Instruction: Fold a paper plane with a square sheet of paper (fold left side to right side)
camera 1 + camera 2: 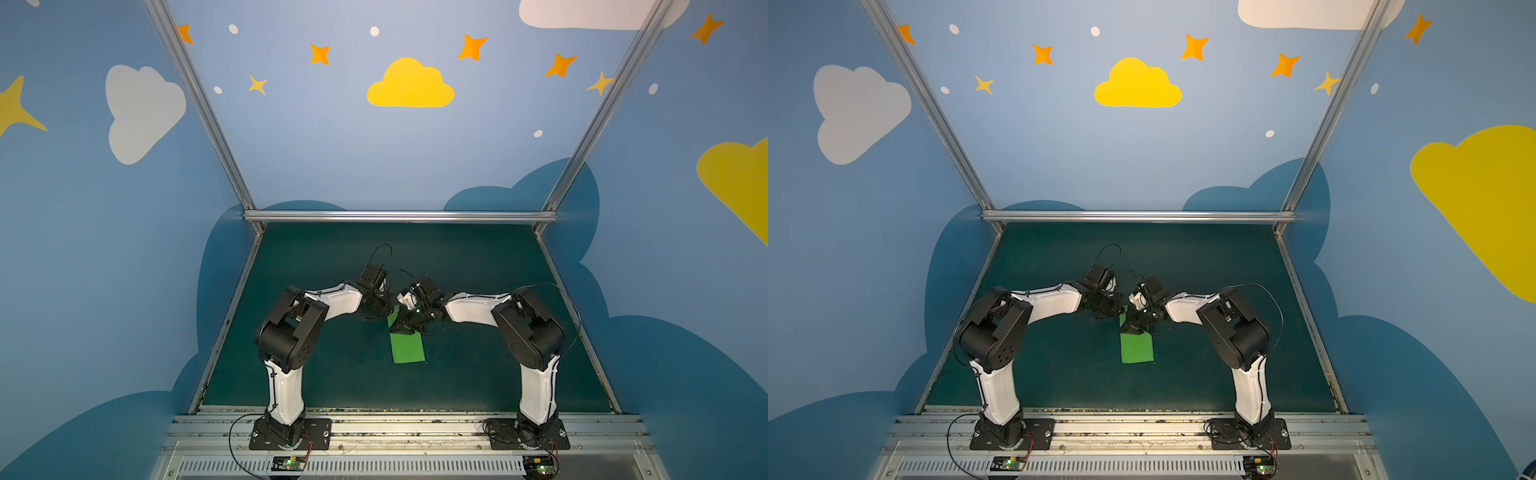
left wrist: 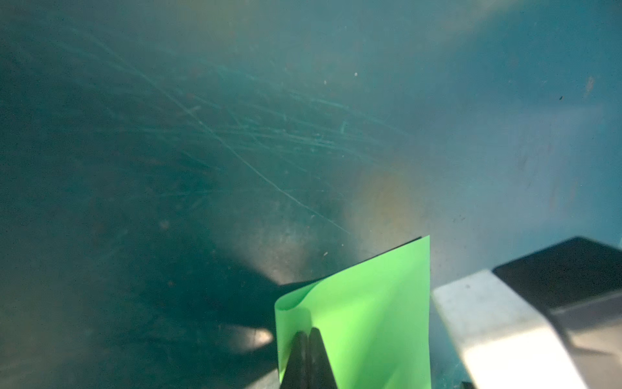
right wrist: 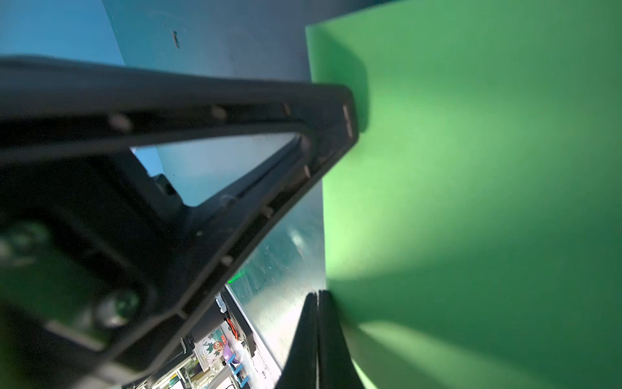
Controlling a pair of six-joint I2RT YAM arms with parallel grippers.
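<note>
The square sheet of paper (image 1: pixel 408 347), bright green and doubled into a narrow rectangle, lies near the middle of the table (image 1: pixel 478 282) in both top views, its long sides running from the near edge toward the far edge. Both arms meet over its far end. The left gripper (image 2: pixel 308 333) has its jaws pressed together. The tips are set on the paper close to a rounded, uncreased curl at one edge, and whether a layer is pinched between them cannot be told. The right gripper (image 3: pixel 318 293) also has its jaws fully closed, tips at the sheet's side edge, and in the right wrist view the left gripper's tip touches the paper nearby. The shadow under the far end suggests it is lifted slightly off the table. The left-to-right fold looks made but not sharpened. To finish it well, one set of jaws should pin the layers with their edges matched. The other should run flat and lightly along the folded edge, since thin paper is likely to skid or buckle on the table.
</note>
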